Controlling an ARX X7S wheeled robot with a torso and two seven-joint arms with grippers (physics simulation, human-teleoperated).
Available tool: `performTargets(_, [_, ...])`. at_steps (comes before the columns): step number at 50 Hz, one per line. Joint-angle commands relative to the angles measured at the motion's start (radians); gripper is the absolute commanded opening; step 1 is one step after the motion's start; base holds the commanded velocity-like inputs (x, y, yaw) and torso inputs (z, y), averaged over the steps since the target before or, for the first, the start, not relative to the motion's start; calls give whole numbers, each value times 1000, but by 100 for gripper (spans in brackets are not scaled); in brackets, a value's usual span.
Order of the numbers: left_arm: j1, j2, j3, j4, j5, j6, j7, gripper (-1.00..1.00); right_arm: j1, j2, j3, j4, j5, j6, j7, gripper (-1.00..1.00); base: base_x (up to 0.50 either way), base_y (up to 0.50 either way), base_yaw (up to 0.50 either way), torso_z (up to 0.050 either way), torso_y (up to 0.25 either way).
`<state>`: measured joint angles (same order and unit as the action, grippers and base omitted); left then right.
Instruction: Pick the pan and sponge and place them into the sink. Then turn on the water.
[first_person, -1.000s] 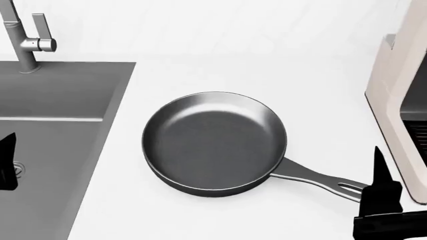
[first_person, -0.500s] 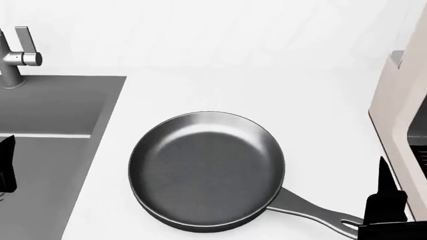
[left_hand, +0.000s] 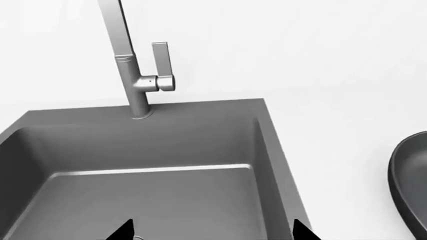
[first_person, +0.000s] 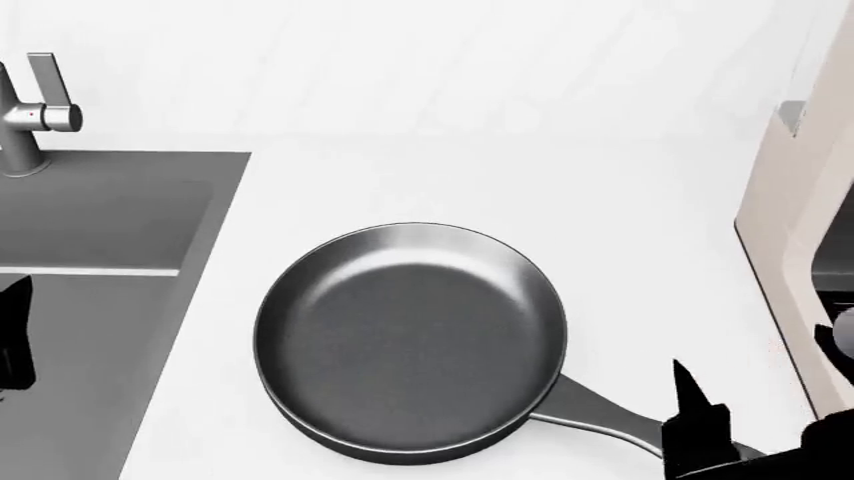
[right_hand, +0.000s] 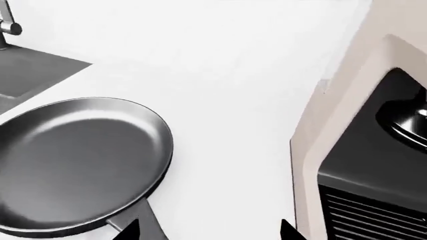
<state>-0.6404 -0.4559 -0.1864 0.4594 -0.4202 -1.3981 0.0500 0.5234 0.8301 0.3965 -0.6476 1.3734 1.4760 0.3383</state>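
The pan (first_person: 411, 340) lies flat on the white counter, just right of the sink (first_person: 94, 200); its handle (first_person: 601, 410) points toward the lower right. My right gripper (right_hand: 209, 231) is open at the handle's end, one finger (first_person: 694, 420) over the handle (right_hand: 143, 225) and the other above bare counter. In the left wrist view my left gripper (left_hand: 212, 232) hangs open and empty over the sink (left_hand: 153, 145); the head view catches one finger (first_person: 14, 335). The faucet (left_hand: 127, 60) with its side lever (left_hand: 162, 65) stands behind the basin. The sponge and the water are out of view.
A beige appliance (right_hand: 360, 150) with a dark panel stands on the counter close to the right gripper's right side. White counter runs behind the pan up to the back wall. The pan's rim (left_hand: 410, 185) shows at the edge of the left wrist view.
The head view first tilted, so the pan sits lower in frame. Since then the right gripper has moved left, onto the end of the pan's handle. The left gripper has stayed put.
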Motion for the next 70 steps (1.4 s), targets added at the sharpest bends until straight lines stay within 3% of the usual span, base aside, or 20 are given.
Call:
performTargets(1, [9, 9, -6, 0, -3, 29, 11, 100, 194, 121, -341, 111, -76, 18, -274, 100, 0, 0, 0, 0, 0])
performTargets(9, [11, 24, 6, -17, 3, 48, 0, 100, 359, 186, -633, 166, -276, -40, -522, 100, 0, 0, 0, 0, 0])
performTargets(15, [29, 27, 1, -21, 4, 62, -1, 100, 550, 133, -849, 274, -404, -44, -658, 100, 0, 0, 0, 0, 0])
performTargets(31, [36, 6, -13, -57, 3, 95, 13, 100, 721, 26, -1208, 480, -629, -162, -907, 100, 0, 0, 0, 0, 0])
performTargets(33, [39, -4, -22, -69, 1, 106, 22, 100, 768, 22, -1323, 510, -705, -181, -964, 100, 0, 0, 0, 0, 0])
performTargets(50, [66, -10, -38, -67, -1, 122, 19, 100, 772, -85, -1431, 731, -791, -319, -1051, 100, 0, 0, 0, 0, 0])
performTargets(70, [65, -12, -26, -76, 0, 126, 9, 100, 744, -118, -1446, 768, -789, -358, -1066, 100, 0, 0, 0, 0, 0])
